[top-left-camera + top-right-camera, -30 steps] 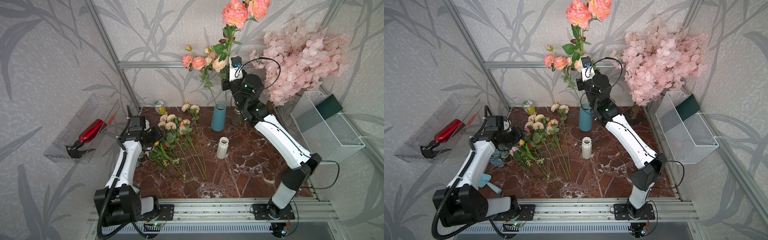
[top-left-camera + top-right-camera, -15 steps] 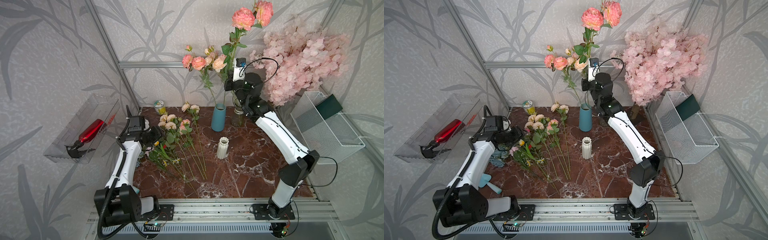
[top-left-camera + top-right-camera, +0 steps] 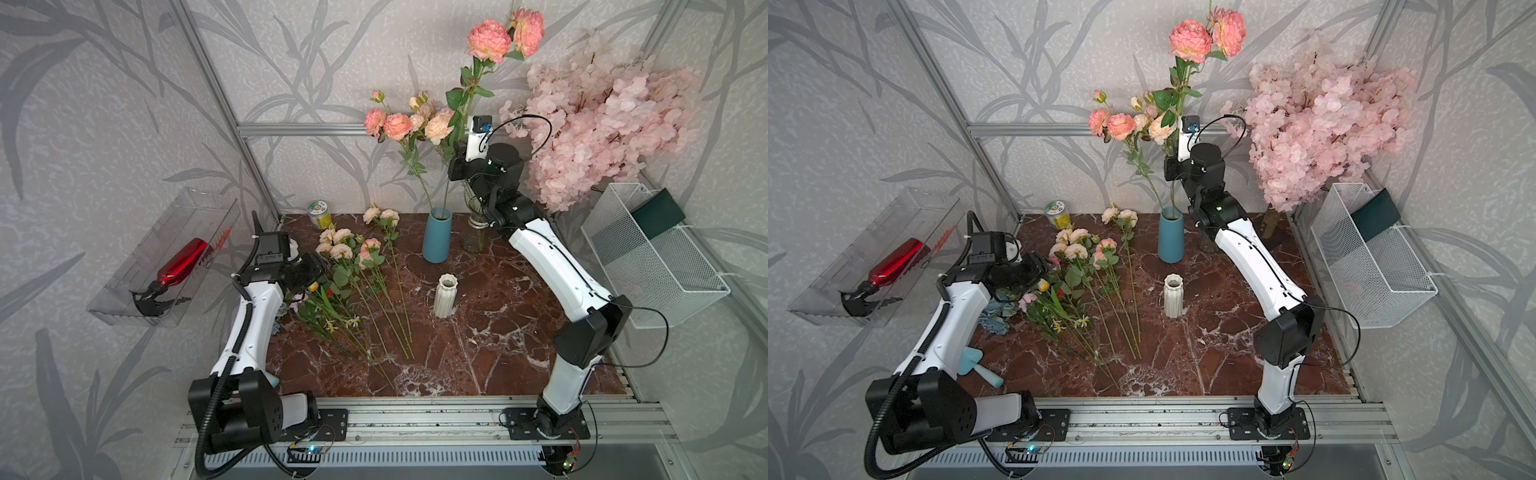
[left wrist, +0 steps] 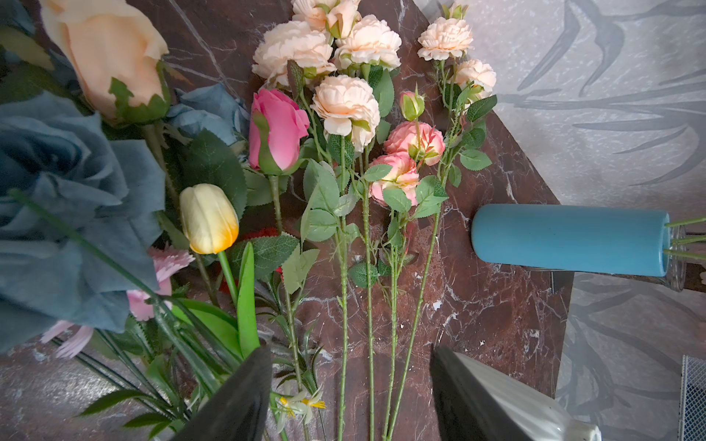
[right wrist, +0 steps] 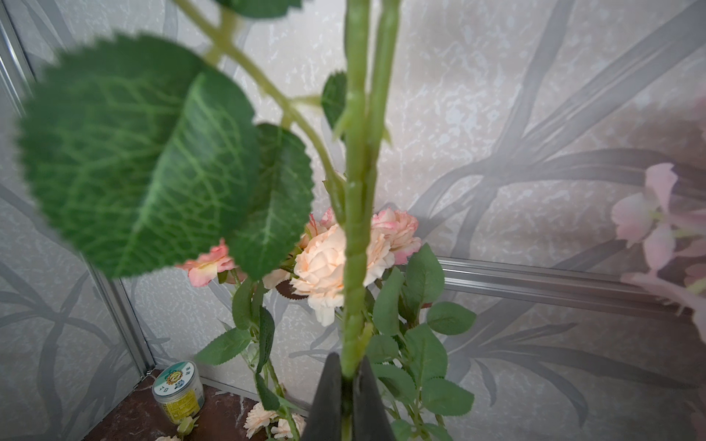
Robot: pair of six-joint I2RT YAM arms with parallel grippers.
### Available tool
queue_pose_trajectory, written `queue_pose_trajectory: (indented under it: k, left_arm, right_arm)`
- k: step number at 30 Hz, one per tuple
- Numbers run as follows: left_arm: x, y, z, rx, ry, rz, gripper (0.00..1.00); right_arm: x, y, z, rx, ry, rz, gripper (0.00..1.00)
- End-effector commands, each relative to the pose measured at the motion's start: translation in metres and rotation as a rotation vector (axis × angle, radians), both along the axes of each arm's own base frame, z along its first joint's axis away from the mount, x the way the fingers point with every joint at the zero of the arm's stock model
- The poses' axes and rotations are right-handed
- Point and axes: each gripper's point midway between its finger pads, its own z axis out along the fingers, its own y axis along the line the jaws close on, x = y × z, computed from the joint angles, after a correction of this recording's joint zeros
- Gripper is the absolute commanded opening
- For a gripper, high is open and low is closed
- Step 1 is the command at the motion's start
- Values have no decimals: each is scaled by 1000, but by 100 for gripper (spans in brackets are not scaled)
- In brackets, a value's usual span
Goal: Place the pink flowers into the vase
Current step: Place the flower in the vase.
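My right gripper is shut on the green stem of a tall spray of pink flowers, held upright. The stem runs down into the mouth of the blue vase. Another pink spray stands in that vase. More pink flowers lie on the marble table. My left gripper hovers open over their stems, holding nothing.
A white ribbed vase stands mid-table and a glass vase beside the blue one. A pink blossom tree, a wire basket and a small jar line the back and right. Blue hydrangeas, a yellow tulip and a pink rose lie at the left.
The right gripper has carried its spray to the right and down, so the heads sit lower. It has barely moved in the last half second. The left arm is still.
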Motion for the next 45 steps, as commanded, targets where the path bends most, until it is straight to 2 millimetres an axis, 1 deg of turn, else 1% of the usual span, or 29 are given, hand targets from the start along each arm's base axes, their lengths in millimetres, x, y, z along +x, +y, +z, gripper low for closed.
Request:
queue_pose_trajectory:
  k: [1, 6, 12, 14, 19, 22, 27, 33, 35, 36, 37, 38, 40, 45]
  left_arm:
    - [-2, 2, 1, -4, -5, 6, 67]
    - [-2, 1, 1, -6, -6, 4, 67]
    - [-2, 1, 0, -10, -3, 4, 67]
    - [-2, 1, -1, -9, -2, 4, 67]
    - [-3, 4, 2, 9, -10, 16, 67]
    - [-4, 4, 3, 11, -12, 14, 67]
    - [-4, 5, 2, 9, -9, 17, 67]
    - [-4, 3, 3, 4, -14, 13, 67]
    - [-4, 3, 3, 3, -16, 10, 67]
    - [-5, 3, 3, 5, -15, 11, 67]
    - [-5, 3, 3, 5, -15, 11, 67]
    - [-5, 3, 3, 5, -18, 10, 67]
    - [-4, 1, 4, 0, -23, -2, 67]
    - [-4, 0, 6, 10, -28, -6, 67]
  right_arm:
    - [13, -1, -8, 20, 19, 5, 0]
    - [36, -1, -39, 32, 88, 11, 0]
    - [47, 1, -67, 43, 123, 11, 0]
    - [48, 1, -75, 51, 129, 7, 0]
    - [53, 1, -102, 65, 173, -5, 0]
    - [52, 2, -117, 78, 200, 3, 0]
    - [44, -2, -135, 91, 223, -4, 0]
    - [41, -6, -148, 79, 240, -22, 1]
    - [39, -6, -150, 74, 243, -21, 7]
    - [36, -7, -149, 74, 242, -19, 12]
    - [34, -7, -149, 69, 242, -17, 20]
    - [32, -7, -148, 64, 242, -17, 26]
    - [23, -7, -142, 48, 227, -11, 35]
    - [-2, -10, -121, -3, 196, -18, 50]
